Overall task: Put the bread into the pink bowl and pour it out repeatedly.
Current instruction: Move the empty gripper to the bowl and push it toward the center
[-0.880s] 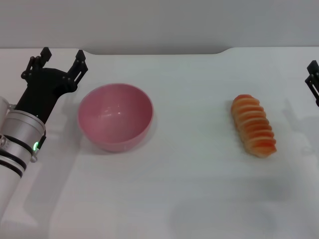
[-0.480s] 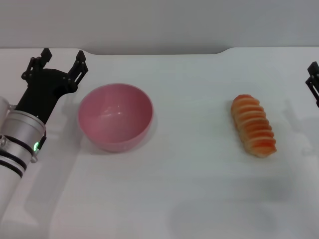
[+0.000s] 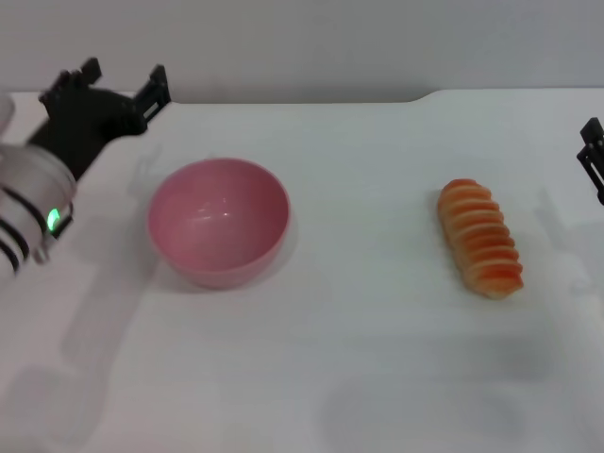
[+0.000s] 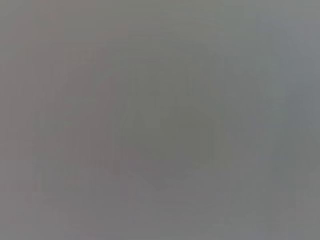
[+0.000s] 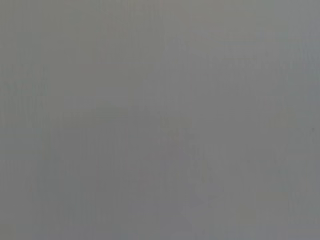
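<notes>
The pink bowl (image 3: 218, 221) stands upright and empty on the white table, left of centre in the head view. The bread (image 3: 479, 238), an orange ridged loaf with cream stripes, lies on the table at the right, well apart from the bowl. My left gripper (image 3: 121, 83) is open and empty, raised at the far left behind and left of the bowl. My right gripper (image 3: 593, 156) shows only as a black part at the right edge, right of the bread. Both wrist views show only plain grey.
The white table (image 3: 359, 359) reaches a grey wall at the back, with a step in its far edge at the upper right. Nothing else stands on it.
My left arm has lifted and swung back and to the left, away from the bowl. The bowl, the bread and the right arm have not moved.
</notes>
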### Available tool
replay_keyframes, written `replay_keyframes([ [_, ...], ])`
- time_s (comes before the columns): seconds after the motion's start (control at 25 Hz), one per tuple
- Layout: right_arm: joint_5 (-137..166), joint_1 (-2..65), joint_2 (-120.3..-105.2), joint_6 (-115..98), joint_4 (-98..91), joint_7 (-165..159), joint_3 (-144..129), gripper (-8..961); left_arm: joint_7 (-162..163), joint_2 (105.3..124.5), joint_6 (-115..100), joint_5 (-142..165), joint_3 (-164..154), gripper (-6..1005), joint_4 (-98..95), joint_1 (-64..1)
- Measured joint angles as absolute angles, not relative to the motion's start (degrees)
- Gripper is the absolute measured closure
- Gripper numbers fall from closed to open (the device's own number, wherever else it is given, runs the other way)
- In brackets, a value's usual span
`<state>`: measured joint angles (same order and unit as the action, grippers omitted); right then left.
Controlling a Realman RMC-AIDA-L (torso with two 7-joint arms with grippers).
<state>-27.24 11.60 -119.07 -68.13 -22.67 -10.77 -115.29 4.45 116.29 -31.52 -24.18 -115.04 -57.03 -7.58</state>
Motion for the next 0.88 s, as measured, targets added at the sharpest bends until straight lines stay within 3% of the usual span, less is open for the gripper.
replay_keyframes([
  [0.04,-27.18,11.6,-119.05,-68.06,-22.67,-10.81,-115.29,139,4.37,116.12,-12.59,-18.31,-108.69,217,-72.03,-4.29],
  [0.2,-26.93,11.6,-119.03,-67.98,-22.67,-10.83,-115.29,139,4.3,116.9,9.31,-14.84,-103.74,225,-83.7,-3.99],
  [0.28,-26.92,11.6,-119.01,-67.98,-22.68,-10.84,-115.28,139,4.3,116.9,9.31,-14.84,-103.74,229,-83.7,-3.99],
  [0.36,-26.9,11.6,-119.01,-67.98,-22.75,-10.85,-115.29,138,3.8,117.2,21.84,-14.07,-101.9,234,-88.9,-4.66],
  [0.4,-26.89,11.6,-119.01,-67.98,-22.77,-10.86,-115.28,138,1.79,117.7,39.25,-13.78,-100.92,236,-94.87,-5.71],
  [0.88,-26.79,11.78,-119.0,-67.99,-23.2,-10.9,-115.29,138,0.8,117.85,43.48,-14.51,-104.36,260,-94.13,-6.47],
])
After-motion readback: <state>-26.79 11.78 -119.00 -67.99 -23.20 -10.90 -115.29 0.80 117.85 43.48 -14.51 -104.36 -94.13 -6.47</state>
